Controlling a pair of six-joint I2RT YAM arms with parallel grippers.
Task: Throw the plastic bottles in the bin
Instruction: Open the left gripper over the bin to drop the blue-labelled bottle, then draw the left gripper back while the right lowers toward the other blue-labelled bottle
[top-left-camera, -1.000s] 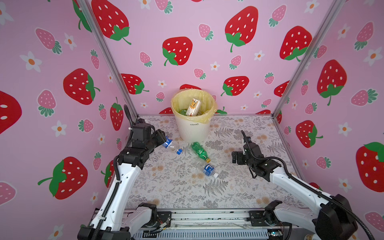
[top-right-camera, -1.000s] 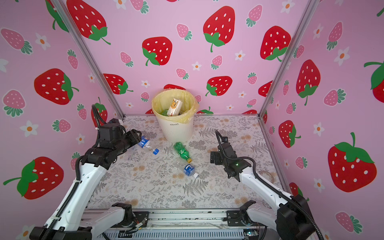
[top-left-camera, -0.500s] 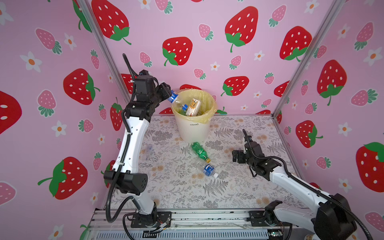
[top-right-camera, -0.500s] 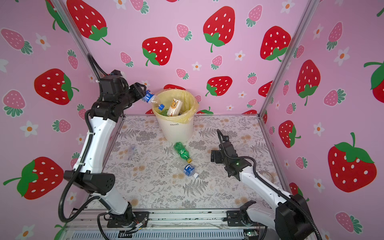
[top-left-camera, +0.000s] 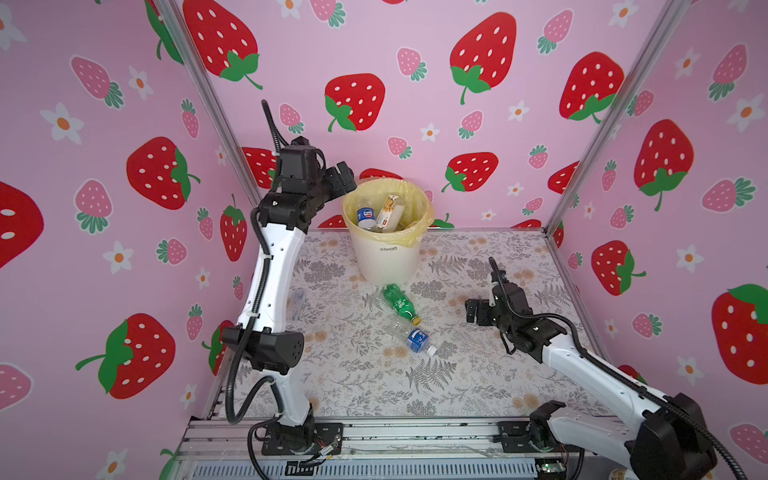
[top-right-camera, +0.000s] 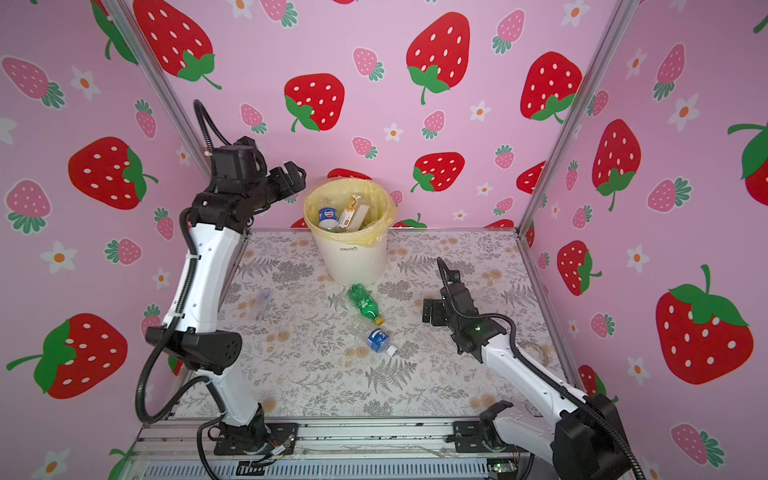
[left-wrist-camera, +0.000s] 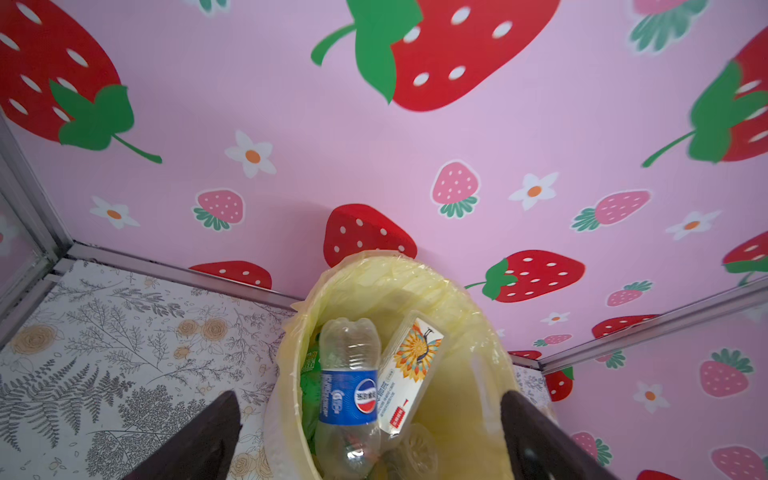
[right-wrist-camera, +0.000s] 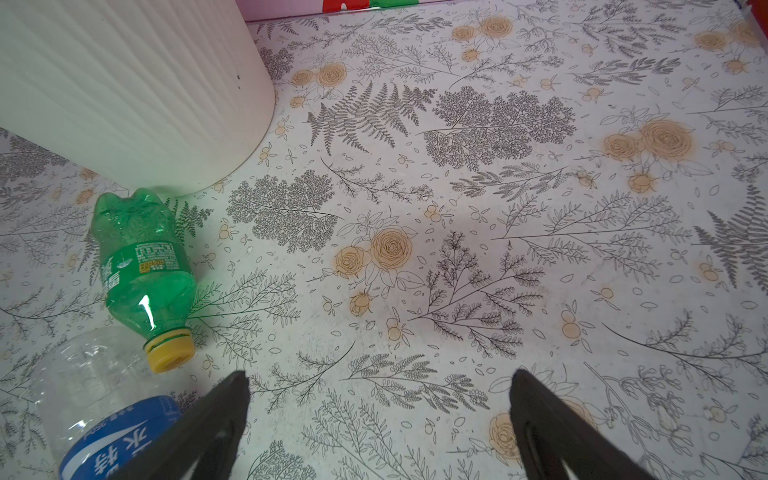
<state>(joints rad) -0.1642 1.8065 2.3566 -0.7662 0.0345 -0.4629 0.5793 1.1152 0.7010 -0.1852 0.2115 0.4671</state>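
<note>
Right wrist: ribbed bin (right-wrist-camera: 124, 83), dented green bottle (right-wrist-camera: 141, 266)

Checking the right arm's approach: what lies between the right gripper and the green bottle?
Nothing: only bare floral table separates the right gripper and green bottle, in both top views and the right wrist view.

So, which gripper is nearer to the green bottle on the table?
Right. The right gripper hovers low near the green bottle; the left gripper is raised by the bin, farther away.

The bin (top-left-camera: 386, 268) reads "clean"; a binned bottle (left-wrist-camera: 348, 365) bears a Pepsi logo (left-wrist-camera: 366, 401).
</note>
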